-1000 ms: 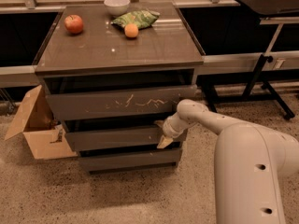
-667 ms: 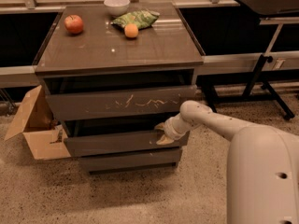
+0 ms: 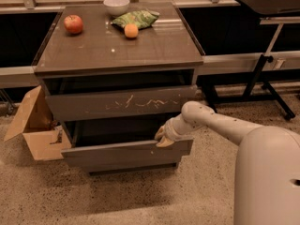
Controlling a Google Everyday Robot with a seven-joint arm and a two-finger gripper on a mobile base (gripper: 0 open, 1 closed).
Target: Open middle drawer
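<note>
The middle drawer (image 3: 117,155) is a plain grey-brown front, pulled partway out of the cabinet, with its dark inside showing behind the top edge. My gripper (image 3: 162,138) sits on the top edge of this front near its right end, shut on that edge. My white arm (image 3: 220,123) reaches in from the lower right. Above is the taller drawer front with white scratch marks (image 3: 126,103). The slimmest bottom front is hidden behind the pulled-out drawer.
On the cabinet top (image 3: 154,48) lie a red apple (image 3: 73,24), a white bowl (image 3: 116,5), a green bag (image 3: 136,18) and an orange (image 3: 131,30). An open cardboard box (image 3: 35,125) stands on the floor at the left. A black stand (image 3: 267,74) is at the right.
The middle drawer has slid out towards the camera with my gripper on its top edge. My arm has drawn back with it.
</note>
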